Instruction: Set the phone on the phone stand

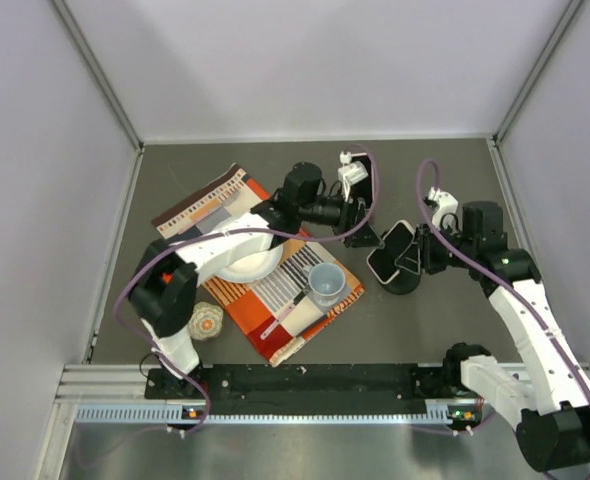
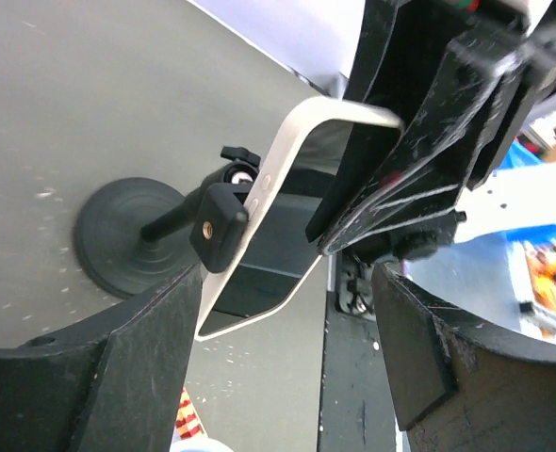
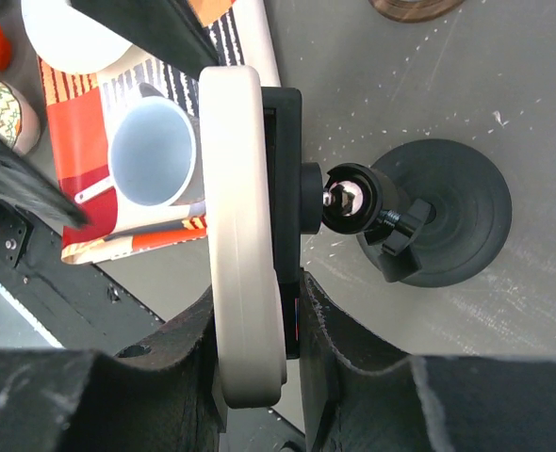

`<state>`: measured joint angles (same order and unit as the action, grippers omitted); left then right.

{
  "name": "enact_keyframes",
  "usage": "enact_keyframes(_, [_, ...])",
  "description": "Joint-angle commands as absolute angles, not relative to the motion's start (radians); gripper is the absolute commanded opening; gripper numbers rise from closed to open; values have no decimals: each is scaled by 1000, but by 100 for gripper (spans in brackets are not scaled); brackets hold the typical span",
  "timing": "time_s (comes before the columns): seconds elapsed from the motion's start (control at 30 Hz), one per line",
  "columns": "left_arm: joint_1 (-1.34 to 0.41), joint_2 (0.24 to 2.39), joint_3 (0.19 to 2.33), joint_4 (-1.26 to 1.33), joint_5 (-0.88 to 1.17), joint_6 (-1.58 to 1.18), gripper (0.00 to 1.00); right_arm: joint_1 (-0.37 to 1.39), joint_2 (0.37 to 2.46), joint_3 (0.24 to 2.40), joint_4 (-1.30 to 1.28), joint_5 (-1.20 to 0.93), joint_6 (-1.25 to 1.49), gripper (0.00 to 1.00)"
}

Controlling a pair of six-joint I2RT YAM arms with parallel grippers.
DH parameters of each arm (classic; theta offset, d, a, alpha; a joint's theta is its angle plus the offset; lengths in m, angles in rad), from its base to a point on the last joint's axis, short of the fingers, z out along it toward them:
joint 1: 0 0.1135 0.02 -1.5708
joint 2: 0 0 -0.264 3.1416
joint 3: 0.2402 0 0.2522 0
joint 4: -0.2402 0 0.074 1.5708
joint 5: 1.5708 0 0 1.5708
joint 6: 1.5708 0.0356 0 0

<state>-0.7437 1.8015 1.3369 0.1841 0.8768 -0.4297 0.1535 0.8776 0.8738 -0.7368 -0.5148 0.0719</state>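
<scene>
1. I am two arms working at a grey surface (image 1: 455, 180). The step in hand, as I judge it, is the last one: seating the phone in its holder and letting go.
2. The phone (image 3: 240, 235), dark-faced with a pale rim, sits tilted in the black cradle (image 3: 287, 141) of the stand (image 3: 448, 217). The stand's round base rests on the surface just to the right of a striped orange cloth (image 1: 275, 290).
3. My right tool (image 3: 259, 297) is closed around the phone. One finger presses the pale edge and the other presses the back of the cradle, so it pinches both together.
4. My left tool (image 2: 287, 282) has its jaws spread wide. It sits close to the phone, with the phone just beyond its fingertips. I see nothing pressed against them, so it holds nothing.
5. The task looks nearly done, because the phone appears to be resting in the cradle rather than hanging from my grip.
6. The next move calls for easing the right tool apart slowly and then drawing it straight back, so neither finger drags the phone out.
7. The cradle rides on a ball joint (image 3: 346, 200), which I judge could swing if nudged.
8. The left tool also needs to back away without brushing the phone's rim. A mug (image 3: 151, 151) stands on the cloth just beside the phone.
</scene>
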Motion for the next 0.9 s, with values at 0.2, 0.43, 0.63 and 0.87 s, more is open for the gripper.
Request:
enact_keyframes(0.2, [-736,1362,1198,17,515,-408,77,147,1029,1060,-719,-548,-60,6])
enact_keyframes(0.43, [-736,1189,1115,-34,505,-399,77,147,965,1075,-738,-413,-57,45])
enact_keyframes(0.63, [-736,1143,1124,-103,495,-357,77,147,957,1068,-767,-305,64,69])
enact_keyframes(0.87, [-736,1115,1198,-221,477,-293,78,149,862,1083,-804,-227,297,99])
